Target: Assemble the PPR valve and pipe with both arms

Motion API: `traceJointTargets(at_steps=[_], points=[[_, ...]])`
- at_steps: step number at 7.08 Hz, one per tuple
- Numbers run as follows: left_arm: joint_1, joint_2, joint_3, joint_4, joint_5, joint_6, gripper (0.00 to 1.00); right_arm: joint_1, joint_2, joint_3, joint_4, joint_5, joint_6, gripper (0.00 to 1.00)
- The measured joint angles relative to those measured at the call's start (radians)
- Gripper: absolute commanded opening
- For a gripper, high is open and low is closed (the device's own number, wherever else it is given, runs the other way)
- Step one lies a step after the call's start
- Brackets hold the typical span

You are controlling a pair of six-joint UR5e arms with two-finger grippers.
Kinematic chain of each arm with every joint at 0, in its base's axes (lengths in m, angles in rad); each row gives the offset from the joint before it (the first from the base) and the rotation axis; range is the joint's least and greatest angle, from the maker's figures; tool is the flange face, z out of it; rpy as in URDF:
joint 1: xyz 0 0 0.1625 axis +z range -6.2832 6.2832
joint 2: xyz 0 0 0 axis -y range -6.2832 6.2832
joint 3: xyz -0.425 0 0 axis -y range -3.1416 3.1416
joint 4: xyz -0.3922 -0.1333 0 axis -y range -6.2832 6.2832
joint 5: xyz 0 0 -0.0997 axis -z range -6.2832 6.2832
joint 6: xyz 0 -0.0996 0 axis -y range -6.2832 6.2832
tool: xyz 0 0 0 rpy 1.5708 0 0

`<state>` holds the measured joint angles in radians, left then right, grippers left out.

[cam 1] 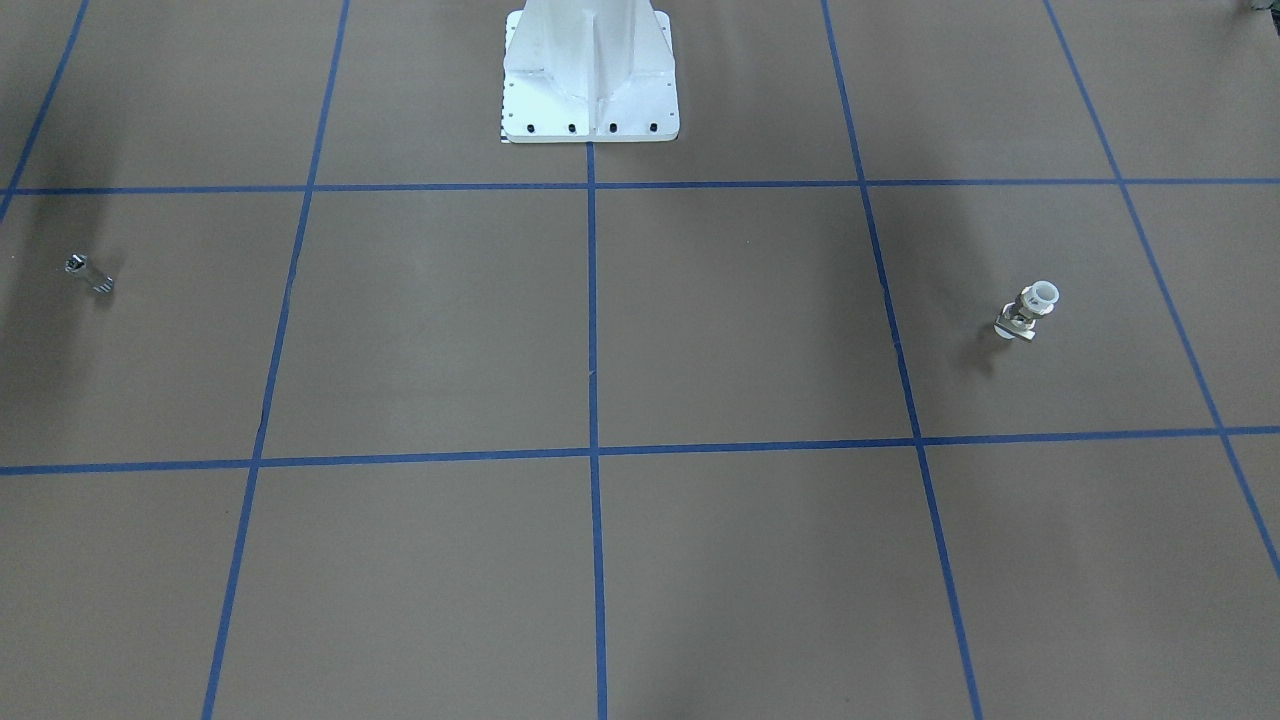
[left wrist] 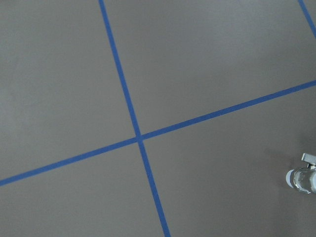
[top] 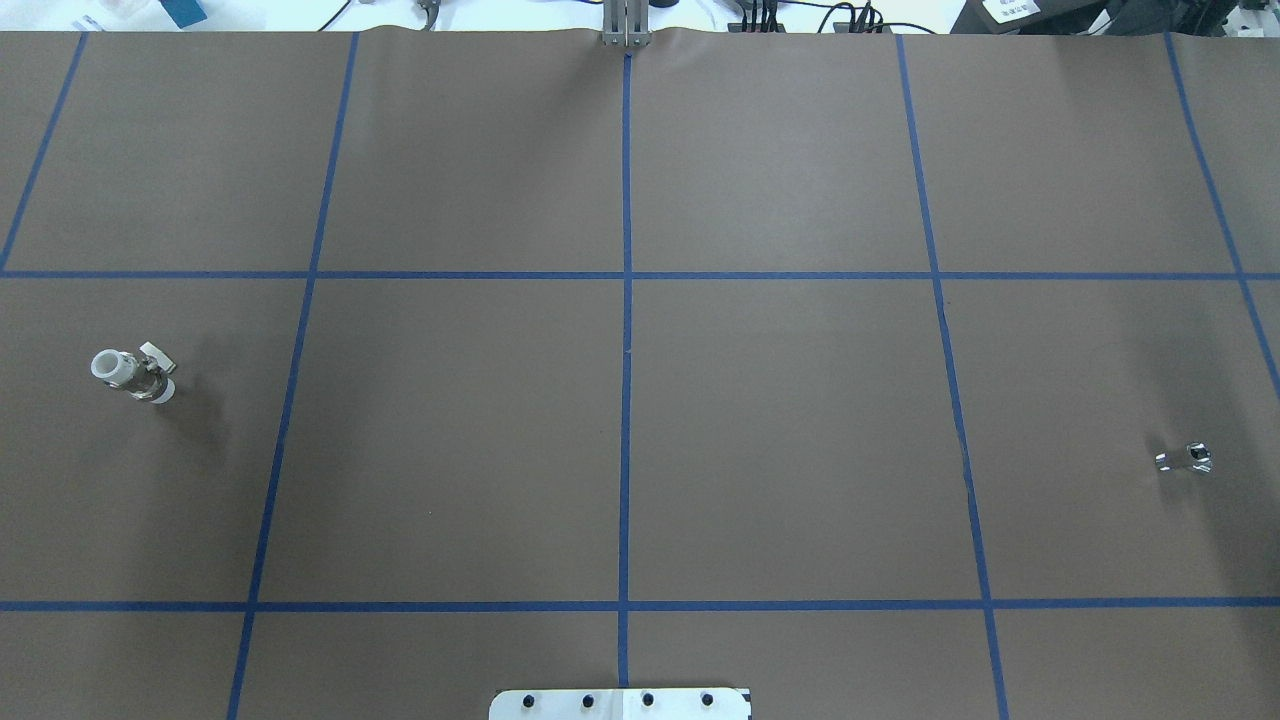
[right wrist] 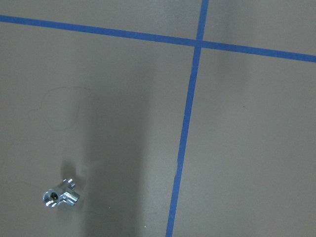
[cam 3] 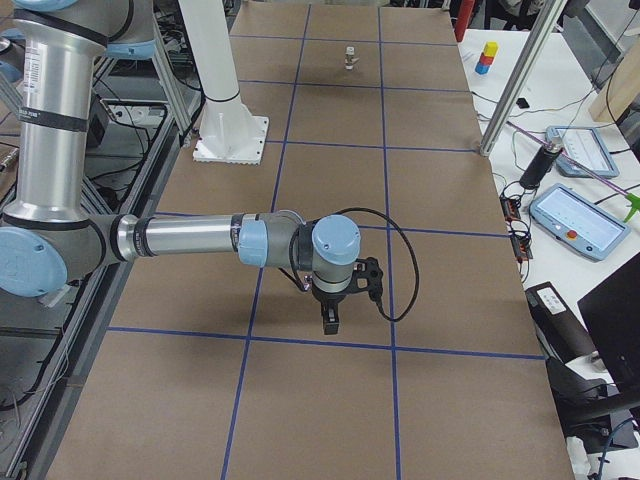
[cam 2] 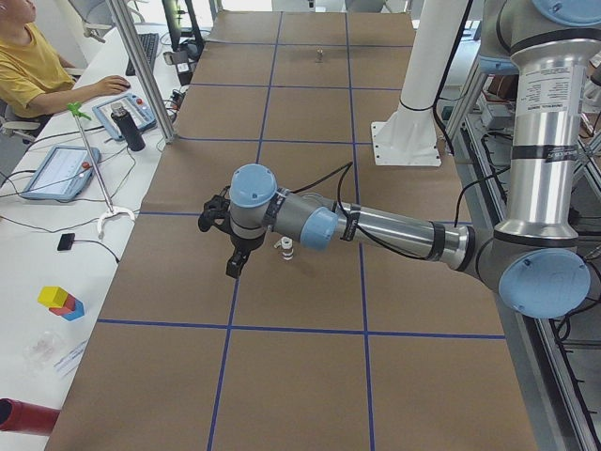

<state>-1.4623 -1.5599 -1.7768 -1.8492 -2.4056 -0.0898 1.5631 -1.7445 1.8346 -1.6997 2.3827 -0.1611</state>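
Brown paper covers the table, ruled into large squares by blue tape lines. At the middle of the near edge, on the robot's side, stands the white bolted pedestal.

Further in, close to the table's right edge, the pipe stands upright on bare paper. It is a tiny shiny metal stub with an open end, clear of any tape line. The right wrist view looks down on it from above, low in its left part. The right arm reaches out level over this end of the table, and the right gripper hangs downward from it above the paper. Its fingers show only in the side view, but they are spread wide.

A little deeper and close to the left edge, the PPR valve stands on its foot with the white ring uppermost and the flat tab sticking out from its side. It is well apart from the pipe, nearly the whole table lying between them. The left arm stretches over that end, and the left gripper points down near the valve. Here too the fingers are spread wide. The left wrist view catches the valve only at its right border.

Beyond the far edge, a person in a yellow shirt sits at a white desk with tablets and coloured blocks.
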Motion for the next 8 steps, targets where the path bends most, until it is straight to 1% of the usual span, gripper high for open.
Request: traceJointTargets(at_steps=[2, 3, 4, 5, 6, 7, 8], points=[[0.166, 0.022, -0.003, -0.254, -0.003, -0.288, 1.0, -0.001, -0.004, 0.0, 0.0, 0.002, 0.0, 1.0], [0.254, 0.037, -0.003, -0.363, 0.017, -0.429, 1.0, 0.0, -0.006, 0.0, 0.0, 0.002, 0.0, 1.0], [0.333, 0.058, -0.003, -0.413, 0.087, -0.504, 1.0, 0.0, -0.007, -0.001, 0.0, 0.003, 0.0, 1.0], [0.419, 0.074, -0.002, -0.429, 0.197, -0.536, 1.0, 0.0, -0.007, -0.001, 0.0, 0.003, 0.0, 1.0], [0.484, 0.084, -0.002, -0.433, 0.27, -0.548, 0.99, 0.0, -0.007, -0.001, 0.0, 0.003, 0.0, 1.0], [0.521, 0.093, 0.001, -0.434, 0.304, -0.552, 0.98, -0.001, -0.007, -0.001, 0.0, 0.003, 0.0, 1.0], [0.546, 0.098, 0.009, -0.434, 0.323, -0.551, 0.95, 0.0, -0.007, -0.001, 0.0, 0.003, 0.0, 1.0]])
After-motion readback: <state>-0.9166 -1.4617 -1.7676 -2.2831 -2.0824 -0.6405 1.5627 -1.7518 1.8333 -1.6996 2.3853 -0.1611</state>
